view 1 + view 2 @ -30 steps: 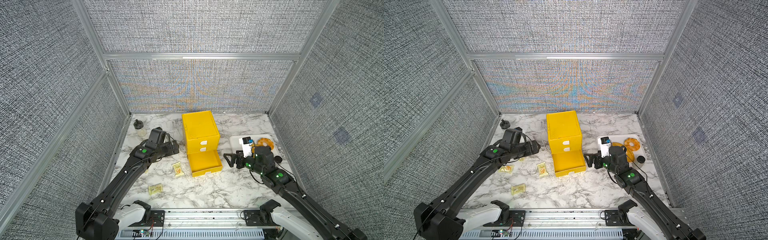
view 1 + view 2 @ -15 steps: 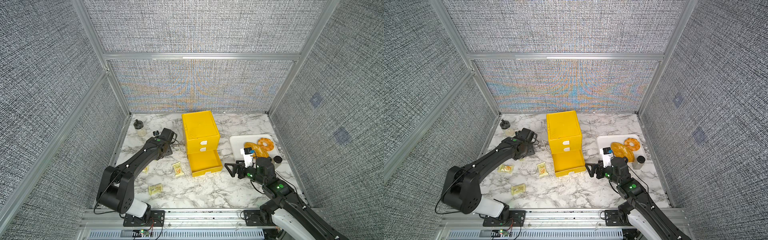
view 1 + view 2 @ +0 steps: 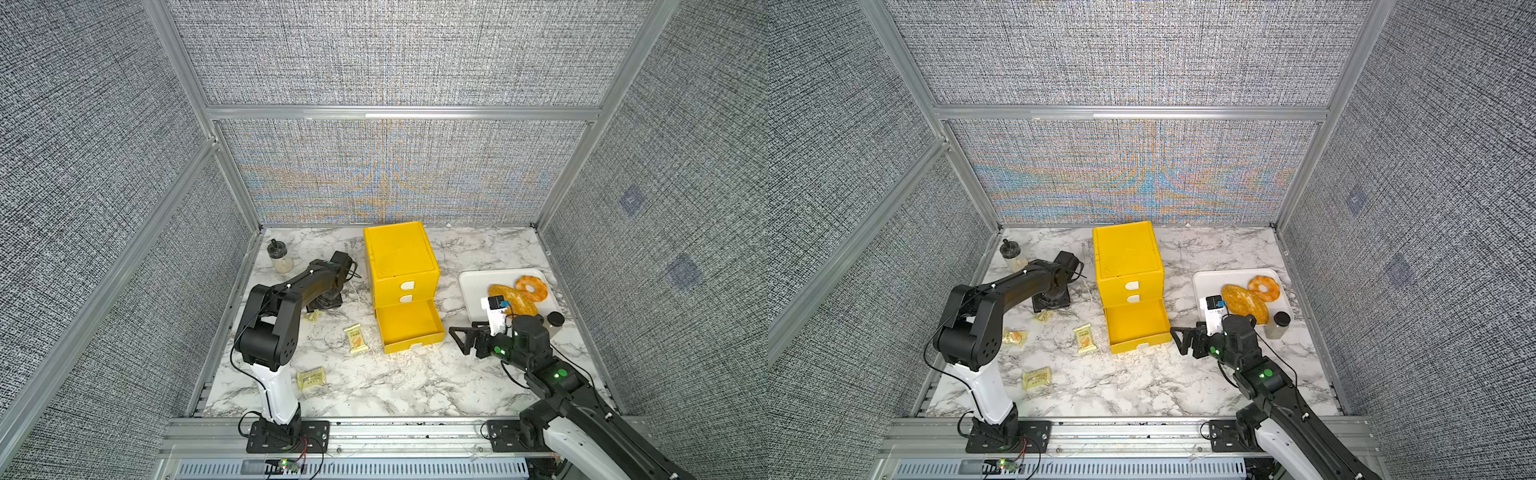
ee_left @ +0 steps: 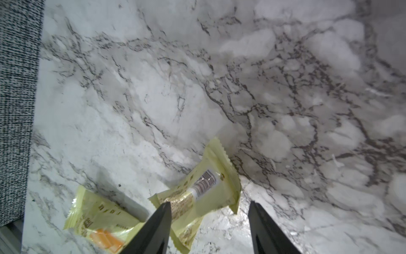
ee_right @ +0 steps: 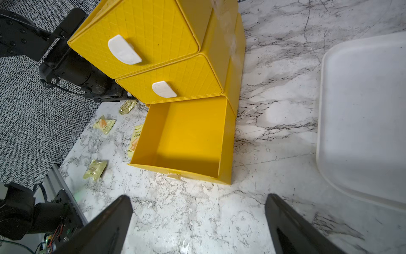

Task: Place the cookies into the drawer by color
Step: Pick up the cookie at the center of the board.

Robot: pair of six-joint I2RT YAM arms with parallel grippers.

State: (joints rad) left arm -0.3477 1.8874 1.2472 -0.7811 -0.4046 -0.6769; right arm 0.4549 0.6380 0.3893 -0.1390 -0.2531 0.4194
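Beside the bright yellow drawer [image 3: 401,262] lie pale yellow, crimp-edged cookies [image 3: 354,338].

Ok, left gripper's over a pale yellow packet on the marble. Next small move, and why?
Probably close the left gripper on the pale yellow wrapped packet: it lies partly between the open jaws, ungripped, and the yellow plastic bottom drawer stands open and empty.

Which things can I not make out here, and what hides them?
Closed upper drawers: contents behind their fronts, right wrist and both top views.
Left gripper: beneath its own wrist, both top views.
Barcode packet: print blurred, left wrist view.
Orange-picture packet: cut by frame edge, same view.
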